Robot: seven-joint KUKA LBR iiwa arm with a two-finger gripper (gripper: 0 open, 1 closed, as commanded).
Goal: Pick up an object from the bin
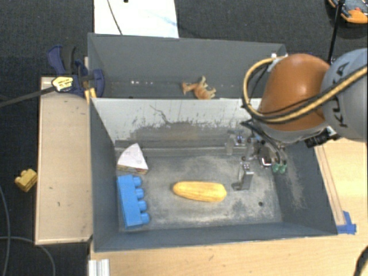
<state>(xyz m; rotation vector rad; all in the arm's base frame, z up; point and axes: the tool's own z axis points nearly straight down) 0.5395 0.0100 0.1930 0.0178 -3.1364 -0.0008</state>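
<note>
My gripper (pixel 244 177) hangs low over the bin floor in the right half, just right of a yellow, oblong, banana-like thing (pixel 199 191). That thing lies flat near the middle of the floor, and its right end is close to the gripper with a small gap between them. Nothing shows inside the gripper.
A blue toy building block (pixel 132 200) lies along the left wall at the front. Behind it sits a white and tan wedge shaped like a slice of cake (pixel 133 158). A small tan toy animal (pixel 199 88) rests high against the back wall. The arm's orange cover overhangs the right wall.
</note>
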